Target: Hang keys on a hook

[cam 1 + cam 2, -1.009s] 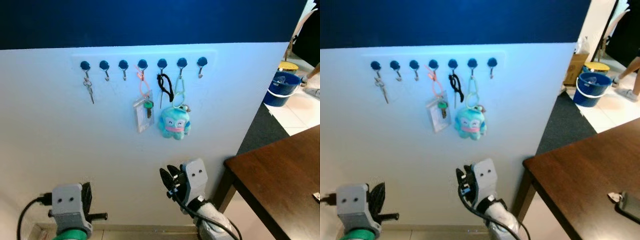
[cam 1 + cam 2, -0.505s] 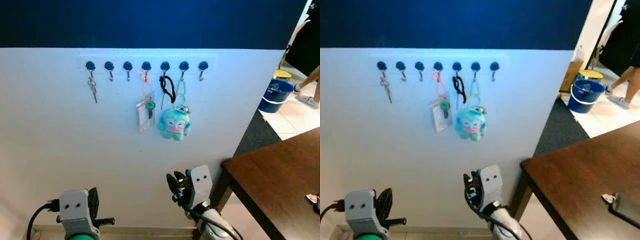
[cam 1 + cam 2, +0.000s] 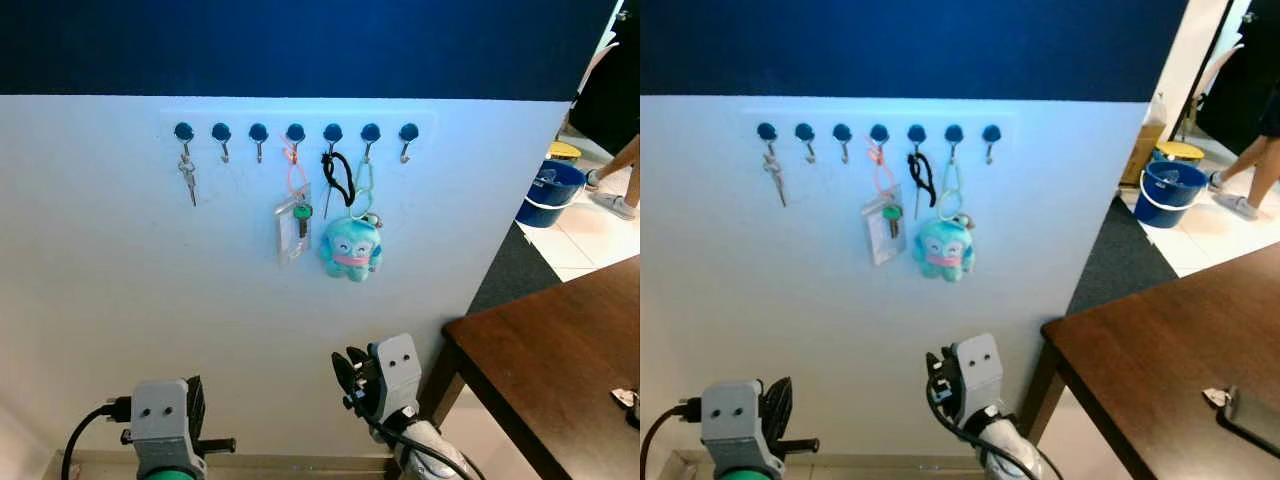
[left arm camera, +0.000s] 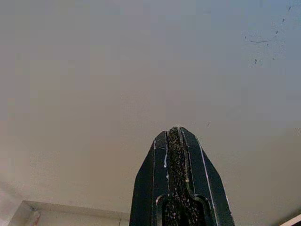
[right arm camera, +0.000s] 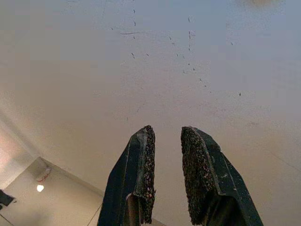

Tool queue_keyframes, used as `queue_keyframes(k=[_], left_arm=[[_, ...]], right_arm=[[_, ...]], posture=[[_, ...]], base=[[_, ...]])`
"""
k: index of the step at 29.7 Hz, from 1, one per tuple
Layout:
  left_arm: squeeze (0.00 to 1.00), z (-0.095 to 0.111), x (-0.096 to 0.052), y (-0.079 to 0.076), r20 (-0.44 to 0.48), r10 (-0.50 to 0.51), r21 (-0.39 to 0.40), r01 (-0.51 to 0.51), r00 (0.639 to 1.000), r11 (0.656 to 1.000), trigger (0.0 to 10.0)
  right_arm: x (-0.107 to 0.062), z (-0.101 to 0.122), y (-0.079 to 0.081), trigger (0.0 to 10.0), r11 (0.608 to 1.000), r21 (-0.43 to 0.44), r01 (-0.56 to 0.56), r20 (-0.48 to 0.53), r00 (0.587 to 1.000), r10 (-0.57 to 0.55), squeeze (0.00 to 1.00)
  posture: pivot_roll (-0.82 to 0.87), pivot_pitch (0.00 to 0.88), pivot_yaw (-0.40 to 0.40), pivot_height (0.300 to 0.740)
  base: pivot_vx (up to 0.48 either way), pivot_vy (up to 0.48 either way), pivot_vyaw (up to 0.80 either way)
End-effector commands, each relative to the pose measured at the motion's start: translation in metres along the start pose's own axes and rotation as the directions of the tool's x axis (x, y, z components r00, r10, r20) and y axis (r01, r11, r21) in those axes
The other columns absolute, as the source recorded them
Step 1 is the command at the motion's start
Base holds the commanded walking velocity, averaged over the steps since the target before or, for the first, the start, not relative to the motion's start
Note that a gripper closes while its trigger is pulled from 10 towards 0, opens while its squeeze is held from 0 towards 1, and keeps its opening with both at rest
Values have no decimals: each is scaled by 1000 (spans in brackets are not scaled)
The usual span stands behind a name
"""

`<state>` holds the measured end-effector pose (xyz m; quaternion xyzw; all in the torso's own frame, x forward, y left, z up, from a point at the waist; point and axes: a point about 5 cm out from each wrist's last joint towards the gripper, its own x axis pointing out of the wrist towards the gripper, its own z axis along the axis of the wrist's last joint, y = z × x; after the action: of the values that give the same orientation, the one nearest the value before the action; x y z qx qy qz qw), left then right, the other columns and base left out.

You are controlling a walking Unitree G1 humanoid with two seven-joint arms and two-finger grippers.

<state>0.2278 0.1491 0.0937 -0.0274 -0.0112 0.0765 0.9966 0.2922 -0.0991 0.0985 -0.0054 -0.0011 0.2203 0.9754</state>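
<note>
both grippers sit low in front of the white wall (image 3: 110,290), well below the row of hooks (image 3: 295,133). the left gripper (image 4: 175,136) has its two black fingers pressed flat together with nothing between them, pointing at bare wall. the right gripper (image 5: 167,136) has its fingers a narrow gap apart, and that gap is empty too.

seven blue-capped hooks run along the top of the wall. a small bunch of keys (image 3: 187,176) already hangs from the far left hook. further along hang a green key with a clear card holder (image 3: 291,225) on an orange loop, a black cord (image 3: 335,177), and a teal plush charm (image 3: 350,248). the second, third and last hooks look free. a dark wooden table (image 3: 560,350) stands to the right, and a blue bucket (image 3: 545,195) sits on the floor beyond it.

judging from this, the hanging looks done or no keys are in hand. the risk now is mostly clumsy arm motion: raising either arm close to the wall could brush the plush or card holder and knock a loop off its hook, or catch the table edge.
</note>
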Motion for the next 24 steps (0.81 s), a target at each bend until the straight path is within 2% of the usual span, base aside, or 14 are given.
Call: queue_keyframes(k=[1, 24], left_arm=[[0, -8, -4, 1, -35, 9, 17, -8, 999, 1000, 10000], [0, -9, -6, 2, -51, 17, 20, -16, 999, 1000, 10000]], right_arm=[[-4, -7, 1, 10000, 1000, 5, 1, -22, 1000, -1, 0], [-3, -11, 3, 10000, 1000, 10, -9, -55, 998, 10, 0]], posture=[[-55, 47, 66, 740], [-63, 51, 71, 740]], base=[[0, 0, 0], [0, 0, 0]])
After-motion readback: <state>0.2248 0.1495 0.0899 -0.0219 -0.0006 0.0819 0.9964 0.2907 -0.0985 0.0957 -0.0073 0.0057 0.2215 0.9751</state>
